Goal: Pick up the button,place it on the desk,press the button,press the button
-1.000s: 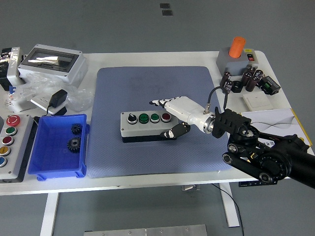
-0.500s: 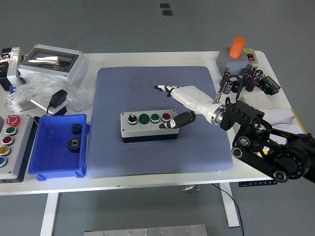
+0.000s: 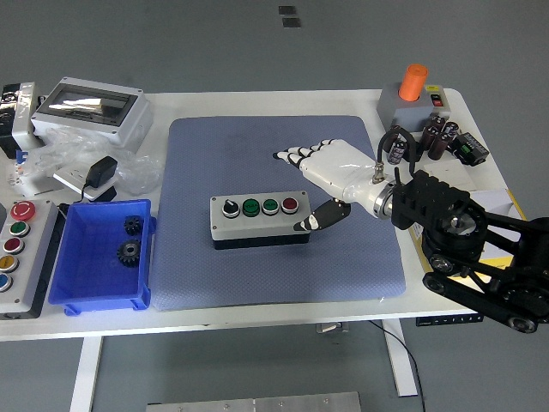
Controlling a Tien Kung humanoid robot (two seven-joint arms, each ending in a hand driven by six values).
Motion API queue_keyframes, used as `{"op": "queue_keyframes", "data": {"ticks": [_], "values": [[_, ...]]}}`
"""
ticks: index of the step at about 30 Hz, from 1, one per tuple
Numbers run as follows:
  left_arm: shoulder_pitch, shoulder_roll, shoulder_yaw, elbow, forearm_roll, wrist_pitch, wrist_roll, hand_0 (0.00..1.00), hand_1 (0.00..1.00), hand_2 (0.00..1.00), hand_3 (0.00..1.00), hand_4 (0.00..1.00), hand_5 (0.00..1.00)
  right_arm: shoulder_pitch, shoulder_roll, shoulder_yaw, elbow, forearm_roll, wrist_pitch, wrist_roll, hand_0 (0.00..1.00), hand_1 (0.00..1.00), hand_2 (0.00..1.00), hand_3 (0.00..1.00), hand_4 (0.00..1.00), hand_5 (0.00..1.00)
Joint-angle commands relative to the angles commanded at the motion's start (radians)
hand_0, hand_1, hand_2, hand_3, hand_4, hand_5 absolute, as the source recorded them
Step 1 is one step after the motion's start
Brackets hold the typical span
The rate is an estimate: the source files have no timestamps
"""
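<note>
A grey button box with a black selector, two green buttons and a red button lies on the blue mat in the middle of the table. My right hand, white with black fingertips, hovers just right of and above the box's right end. Its fingers are stretched out flat toward the left and the thumb points down near the box's right edge. It holds nothing. My left arm is out of view.
A blue bin with two black gears stands at the left. A second button panel lies at the far left edge. A grey enclosure is at the back left. An orange-capped grey unit and black parts sit at the back right.
My right hand has lifted off the box's right end and drawn back up and to the right, its fingers spreading flat. The box has not moved.
</note>
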Motion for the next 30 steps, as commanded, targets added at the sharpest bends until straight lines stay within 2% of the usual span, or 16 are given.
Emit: {"op": "queue_keyframes", "data": {"ticks": [2,3,8,9,14,15,30], "values": [[0.001,0.0,0.0,0.0,0.0,0.0,0.0,0.73,0.735,0.621,0.639,0.557,0.244,0.001,-0.003,-0.002,0.003,0.008,0.004,0.001,0.706,0.693,0.521,0.967,0.426,0.048],[0.001,0.0,0.0,0.0,0.0,0.0,0.0,0.731,0.734,0.622,0.637,0.551,0.248,0.001,-0.004,-0.004,0.003,0.013,0.005,0.001,0.566,0.507,0.289,0.892,0.181,0.002],[0.001,0.0,0.0,0.0,0.0,0.0,-0.001,0.731,0.734,0.622,0.637,0.551,0.248,0.001,-0.004,-0.025,-0.003,0.039,0.011,0.002,0.566,0.507,0.289,0.892,0.181,0.002],[0.001,0.0,0.0,0.0,0.0,0.0,-0.001,0.731,0.734,0.621,0.637,0.55,0.249,0.001,-0.003,-0.029,-0.004,0.042,0.012,0.002,0.518,0.449,0.271,0.879,0.131,0.002],[0.001,0.001,-0.001,0.0,0.002,0.0,-0.001,0.731,0.734,0.621,0.637,0.55,0.249,0.004,0.011,-0.067,-0.018,0.055,0.01,0.001,0.518,0.449,0.271,0.879,0.131,0.002],[0.0,0.001,-0.001,0.0,0.002,-0.001,-0.001,0.731,0.734,0.623,0.637,0.548,0.251,0.005,0.015,-0.074,-0.021,0.056,0.01,0.001,0.476,0.408,0.264,0.868,0.102,0.002],[-0.004,0.002,0.0,0.0,0.002,0.0,-0.002,0.731,0.734,0.622,0.636,0.548,0.253,0.012,0.041,-0.119,-0.068,0.077,0.004,-0.001,0.463,0.389,0.265,0.855,0.091,0.002]]}}
